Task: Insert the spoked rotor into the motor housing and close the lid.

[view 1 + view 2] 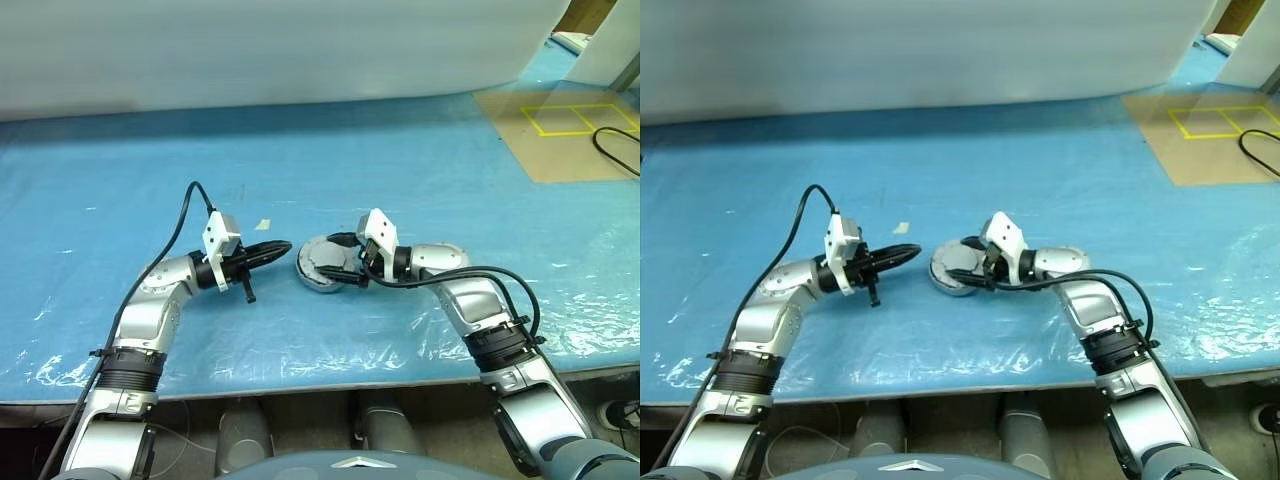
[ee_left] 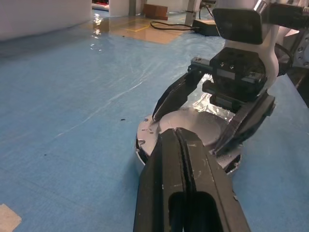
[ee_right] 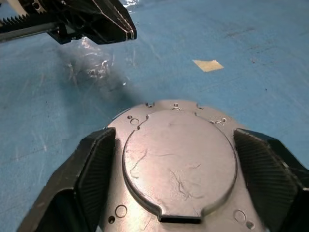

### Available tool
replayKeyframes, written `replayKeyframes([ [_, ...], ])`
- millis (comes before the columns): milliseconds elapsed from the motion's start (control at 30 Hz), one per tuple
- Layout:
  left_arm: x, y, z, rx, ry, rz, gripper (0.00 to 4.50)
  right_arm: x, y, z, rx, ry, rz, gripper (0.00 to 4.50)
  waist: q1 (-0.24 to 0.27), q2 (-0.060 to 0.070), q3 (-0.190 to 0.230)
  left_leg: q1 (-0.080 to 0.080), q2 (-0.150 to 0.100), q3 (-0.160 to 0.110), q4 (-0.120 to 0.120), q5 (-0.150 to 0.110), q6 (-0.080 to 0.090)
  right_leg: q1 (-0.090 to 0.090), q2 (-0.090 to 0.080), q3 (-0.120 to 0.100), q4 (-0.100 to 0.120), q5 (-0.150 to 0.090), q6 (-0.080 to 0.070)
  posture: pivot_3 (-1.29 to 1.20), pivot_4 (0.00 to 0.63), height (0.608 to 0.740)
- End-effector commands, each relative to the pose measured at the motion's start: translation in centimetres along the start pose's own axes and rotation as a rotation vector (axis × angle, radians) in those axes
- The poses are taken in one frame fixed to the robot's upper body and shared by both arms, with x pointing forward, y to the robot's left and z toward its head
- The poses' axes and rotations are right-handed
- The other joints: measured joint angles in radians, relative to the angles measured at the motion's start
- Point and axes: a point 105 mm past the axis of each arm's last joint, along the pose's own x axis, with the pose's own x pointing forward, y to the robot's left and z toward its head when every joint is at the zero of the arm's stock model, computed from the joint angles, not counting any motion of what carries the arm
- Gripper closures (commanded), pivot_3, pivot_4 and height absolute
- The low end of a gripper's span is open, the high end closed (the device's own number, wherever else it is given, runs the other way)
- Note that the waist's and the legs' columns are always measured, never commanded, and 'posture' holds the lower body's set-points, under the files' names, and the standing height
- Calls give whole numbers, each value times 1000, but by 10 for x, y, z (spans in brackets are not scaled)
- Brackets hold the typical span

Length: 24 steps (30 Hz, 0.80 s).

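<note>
Lid [image 3: 179, 162] sits plain face up on the housing, on the blue sheet [image 1: 300, 150]. Right gripper [image 3: 176, 188] straddles it, jaws wide, not touching. Left gripper [image 2: 181, 159] closed, empty, just beside. Risk: an off-centre squeeze could skew or slide the lid.

My right gripper [image 1: 352, 262] covers part of the lid [image 3: 179, 166], whose near edge the right wrist view shows. What lies beneath that plain grey face, I cannot tell.
</note>
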Motion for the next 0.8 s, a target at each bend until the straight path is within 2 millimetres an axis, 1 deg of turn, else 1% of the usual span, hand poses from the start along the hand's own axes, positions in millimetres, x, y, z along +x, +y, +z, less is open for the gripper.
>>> replayKeyframes([
  [33,-2,3,8,24,-19,11,4500,3,3,1,-5,-1,19,24,0,0,0,0,0,0,0,0,0,0,0,0,0,0,0,0,150,740],
  [233,-3,5,8,29,-18,22,4500,5,-1,-4,-12,23,-3,24,-5,0,0,0,0,0,1,0,0,0,0,0,1,0,0,0,150,740],
  [333,-4,6,9,35,-21,33,4500,5,0,-6,-14,30,1,616,-5,0,0,0,0,0,1,0,0,0,0,0,1,0,0,0,150,740],
  [400,-6,7,10,38,-26,44,4500,6,0,-5,-11,25,5,1321,-5,0,0,0,0,0,1,0,0,0,0,0,1,0,0,0,150,740],
  [433,-6,7,11,39,-27,50,4500,7,0,-5,-10,23,5,1533,-5,0,0,0,0,0,1,0,0,0,0,0,1,0,0,0,150,740],
  [800,-14,10,5,28,-14,94,4500,15,-1,8,-47,41,-15,1531,-12,0,0,2,0,0,3,0,1,0,0,0,3,0,0,0,150,740],
])
